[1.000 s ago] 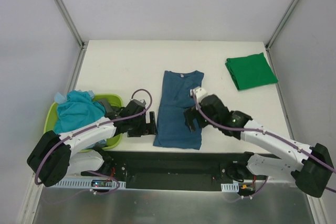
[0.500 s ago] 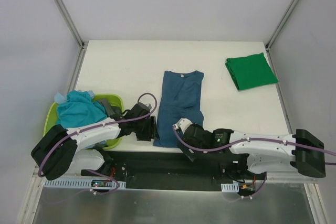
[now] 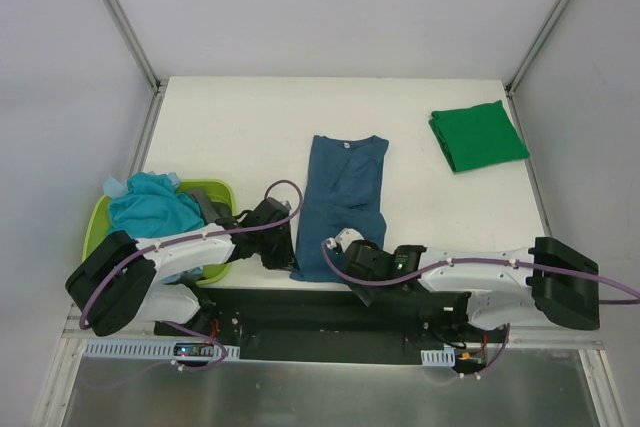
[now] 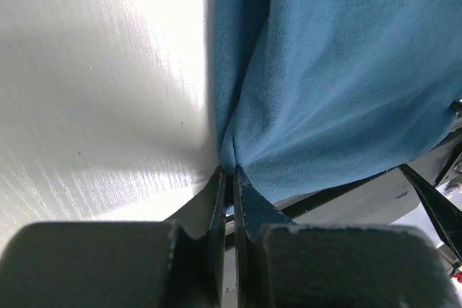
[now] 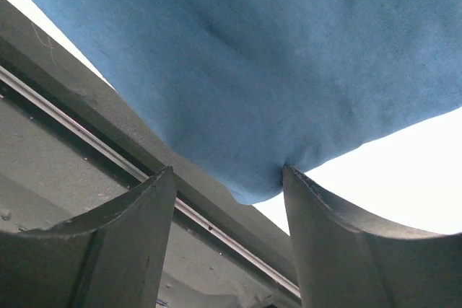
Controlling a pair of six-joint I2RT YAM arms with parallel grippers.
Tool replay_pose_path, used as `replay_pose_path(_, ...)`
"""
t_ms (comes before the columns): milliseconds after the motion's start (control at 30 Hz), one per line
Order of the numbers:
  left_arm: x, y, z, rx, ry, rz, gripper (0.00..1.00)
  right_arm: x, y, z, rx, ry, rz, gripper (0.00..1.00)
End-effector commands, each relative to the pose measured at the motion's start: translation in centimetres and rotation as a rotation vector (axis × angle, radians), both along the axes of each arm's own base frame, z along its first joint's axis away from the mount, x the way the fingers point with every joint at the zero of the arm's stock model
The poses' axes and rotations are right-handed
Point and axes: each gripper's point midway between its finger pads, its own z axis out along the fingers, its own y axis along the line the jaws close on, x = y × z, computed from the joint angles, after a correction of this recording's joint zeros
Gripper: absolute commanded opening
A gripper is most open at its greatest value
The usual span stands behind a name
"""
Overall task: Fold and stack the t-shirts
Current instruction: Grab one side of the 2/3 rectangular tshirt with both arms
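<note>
A dark teal-blue t-shirt (image 3: 340,202) lies folded lengthwise at the table's middle, collar away from me. My left gripper (image 3: 287,248) is shut on its near-left hem corner; in the left wrist view the fingertips (image 4: 227,172) pinch a bunch of the blue cloth (image 4: 346,70). My right gripper (image 3: 347,254) is open at the near-right hem, and the cloth's corner (image 5: 274,55) hangs between its two spread fingers (image 5: 229,172), touching the right one. A bright green t-shirt (image 3: 478,135) lies folded at the far right. A light turquoise t-shirt (image 3: 150,207) sits heaped in the basket.
The lime-green basket (image 3: 222,190) stands at the table's left edge, with a dark grey cloth (image 3: 205,203) beside the turquoise one. The black rail of the arm bases (image 3: 330,312) runs right under the shirt's near hem.
The left gripper moved in to the shirt's near-left corner and shut on it. The right arm swung from over the shirt down to its near hem, its jaws narrowing.
</note>
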Motion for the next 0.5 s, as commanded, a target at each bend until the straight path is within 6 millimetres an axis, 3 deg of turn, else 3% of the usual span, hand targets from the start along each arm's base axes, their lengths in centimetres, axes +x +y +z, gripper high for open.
replay_pose_path(0,-2.0,2.4,-1.8,0.105,0.065,0.001,0.0,0.2,0.8,0.2,0.011,0.005,-0.036,0.62)
replay_pose_path(100,-2.0,2.2,-1.4,0.091,0.06,-0.008,0.0,0.2,0.8,-0.4,-0.013,0.014,-0.045,0.6)
replay_pose_path(233,-2.0,2.5,-0.9,0.087,0.038,-0.002,0.0,0.0,0.8,-0.8,-0.031,0.035,-0.039,0.49)
replay_pose_path(467,-2.2,2.8,0.6,0.053,0.0,-0.004,0.0,-1.4,1.7,0.1,0.002,0.107,0.03,0.13)
